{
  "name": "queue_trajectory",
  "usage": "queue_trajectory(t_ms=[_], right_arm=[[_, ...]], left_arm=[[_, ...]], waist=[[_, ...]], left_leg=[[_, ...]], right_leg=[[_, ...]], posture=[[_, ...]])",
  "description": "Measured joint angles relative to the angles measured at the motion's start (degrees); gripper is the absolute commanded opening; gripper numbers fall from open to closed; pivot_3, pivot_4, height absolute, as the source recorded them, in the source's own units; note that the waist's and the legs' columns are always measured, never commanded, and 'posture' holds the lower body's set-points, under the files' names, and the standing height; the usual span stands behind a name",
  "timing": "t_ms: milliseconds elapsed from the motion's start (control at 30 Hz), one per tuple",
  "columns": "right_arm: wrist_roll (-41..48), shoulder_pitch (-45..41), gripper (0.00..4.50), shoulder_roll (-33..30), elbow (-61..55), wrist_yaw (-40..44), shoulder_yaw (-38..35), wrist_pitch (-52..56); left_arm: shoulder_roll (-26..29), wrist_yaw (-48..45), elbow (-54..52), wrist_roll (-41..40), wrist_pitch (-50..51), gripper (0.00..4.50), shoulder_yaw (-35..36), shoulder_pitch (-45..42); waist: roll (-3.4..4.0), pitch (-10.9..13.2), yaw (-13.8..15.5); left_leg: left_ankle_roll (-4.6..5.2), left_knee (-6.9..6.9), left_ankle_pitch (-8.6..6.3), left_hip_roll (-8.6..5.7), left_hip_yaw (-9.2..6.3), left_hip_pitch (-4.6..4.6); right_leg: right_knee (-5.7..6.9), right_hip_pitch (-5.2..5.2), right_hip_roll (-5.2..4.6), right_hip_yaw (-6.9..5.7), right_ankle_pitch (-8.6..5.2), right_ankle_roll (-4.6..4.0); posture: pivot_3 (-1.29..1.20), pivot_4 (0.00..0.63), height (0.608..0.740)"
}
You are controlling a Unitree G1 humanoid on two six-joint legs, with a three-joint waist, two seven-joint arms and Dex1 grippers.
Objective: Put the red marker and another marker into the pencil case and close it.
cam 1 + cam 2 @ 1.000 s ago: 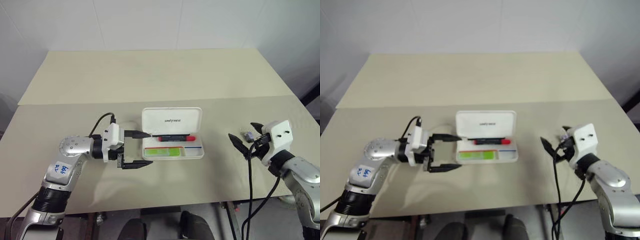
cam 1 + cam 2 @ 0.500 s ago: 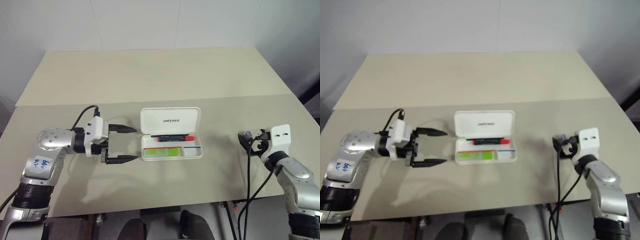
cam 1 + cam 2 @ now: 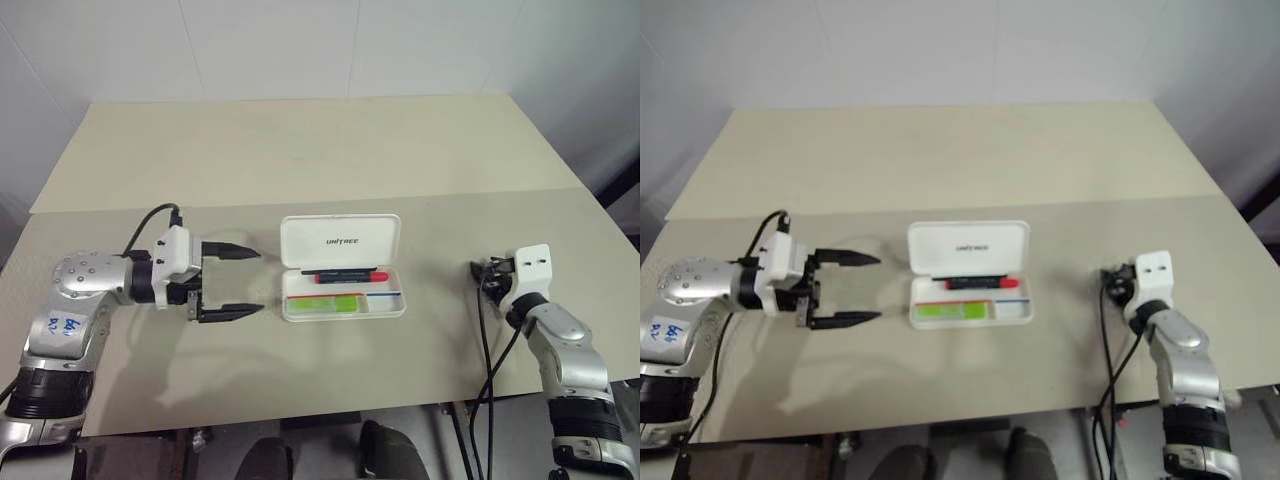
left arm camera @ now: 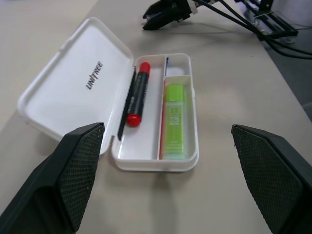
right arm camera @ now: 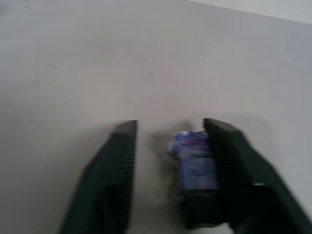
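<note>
The left gripper (image 3: 236, 283) is hovering over the beige worktop (image 3: 300, 170) with its two black fingers (image 4: 73, 168) spread wide and nothing between them. Straight ahead of its fingertips, a short way off and not touching them, the white pencil case (image 3: 342, 266) is lying open on the worktop, its lid (image 4: 75, 85) with the dark lettering folded back on the far side from the robot. Inside the tray, the red marker (image 4: 138, 93) is resting along the hinge side, black barrel with red ends. The stubby light-green marker (image 4: 174, 120) is lying in the nearer compartment, parallel to it and separated from it by a divider.

The right gripper (image 3: 488, 272) is sitting low over the worktop, well apart from the case, on the case's side away from the left gripper. Its fingers (image 5: 114, 165) are standing partly closed with a gap between them. A small blue-and-purple object (image 5: 195, 158) is sitting in that gap, pressed against one finger and clear of the other; whether it is actually being gripped cannot be told.
</note>
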Motion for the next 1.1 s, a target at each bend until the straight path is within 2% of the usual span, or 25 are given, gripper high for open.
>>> queue_trajectory(t_ms=[33,67,333,467,833,1100], right_arm=[[-0.3,-0.14,0.67,0.0,0.19,-0.34,-0.05,0.01],[-0.4,-0.35,0.42,0.0,0.23,-0.4,0.08,0.02],[-0.88,-0.8,0.42,0.02,-1.22,0.41,1.18,0.64],[1.63,-0.6,0.42,-1.24,-6.78,8.55,3.37,0.27],[12.47,0.23,0.42,-11.66,-19.48,39.12,8.62,-0.89],[14.14,-3.11,0.42,-11.43,-23.3,43.31,14.57,3.31]], left_arm=[[0.0,0.01,-0.01,0.0,0.0,4.5,0.0,0.01],[0.0,0.04,-0.04,0.0,0.0,4.5,0.0,0.01],[-0.18,0.45,-0.12,0.0,-0.05,4.5,-0.18,-0.02],[-0.43,0.5,-0.13,0.01,-0.19,4.5,-0.34,-0.02],[-0.52,0.55,-0.21,0.01,-1.52,4.5,-0.34,0.9],[-2.26,2.18,-3.52,0.02,-1.59,4.5,-1.03,4.01]], waist=[[0.0,0.0,-0.09],[0.0,0.0,-0.28],[0.06,0.04,-0.97],[0.16,0.1,-0.93],[0.13,0.08,-0.77],[0.07,0.06,-0.63]], left_leg=[[0.0,0.0,0.0,0.01,0.0,0.0],[0.0,-0.01,0.0,0.04,0.0,0.0],[0.0,-0.03,0.0,0.03,0.01,0.0],[0.0,-0.03,0.0,0.04,0.02,-0.01],[0.05,-0.03,-0.06,0.04,0.01,-0.01],[0.02,0.06,-0.08,0.05,0.01,-0.03]], right_leg=[[0.0,0.0,0.0,0.0,0.0,0.0],[0.0,0.0,0.02,-0.02,0.0,0.0],[-0.01,-0.02,0.02,-0.03,0.0,0.0],[-0.01,-0.02,0.02,-0.03,0.0,0.0],[-0.02,-0.02,0.02,-0.1,0.0,0.0],[-0.02,-0.01,0.02,-0.09,0.0,0.0]], posture=[[0.0,0.15,0.74],[0.0,0.15,0.74],[0.0,0.15,0.74],[0.0,0.15,0.74],[0.0,0.15,0.74],[0.0,0.15,0.74]])
